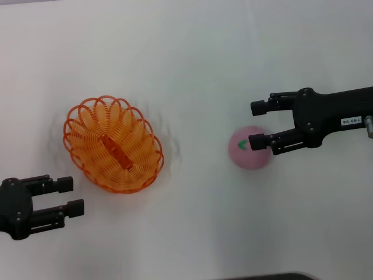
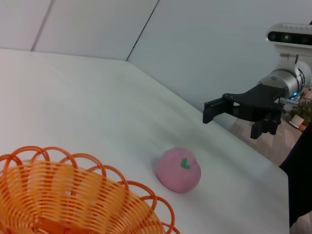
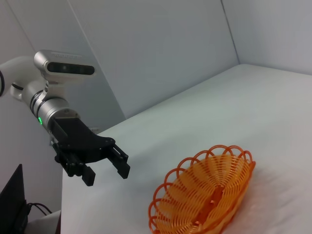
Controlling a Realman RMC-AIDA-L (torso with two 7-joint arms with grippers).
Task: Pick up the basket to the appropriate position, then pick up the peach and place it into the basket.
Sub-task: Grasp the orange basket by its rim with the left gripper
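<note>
A white table [image 1: 192,52] is shown from above, with the basket [image 1: 113,144] resting on it toward the robot's left and the peach [image 1: 250,147] lying toward the right, the two being well apart. The basket (oval, of looped orange wire with a scalloped rim) is seen upright on the surface, and nothing but a small orange piece at the middle of its floor is visible inside it. The right gripper [image 1: 254,124] is reached in from the right edge of the head view, its fingers spread wide with nothing between them. One finger [image 1: 263,142] is overlapped with the peach's upper right part in the head view, while the other finger is held clear of the fruit on its far side; in the left wrist view the same gripper [image 2: 229,118] is seen raised above the table, beyond the peach [image 2: 179,169] and apart from it, so that no contact is indicated. The peach's green leaf mark [image 1: 242,143] is turned upward, close beside the nearer fingertip as seen from above. The left gripper [image 1: 70,195] is placed low at the near left, just beside the basket's near-left rim but not touching it, and its fingers are likewise held wide apart and unloaded. In the right wrist view the left gripper [image 3: 105,167] is shown hovering off the table, beside the basket [image 3: 207,195].
</note>
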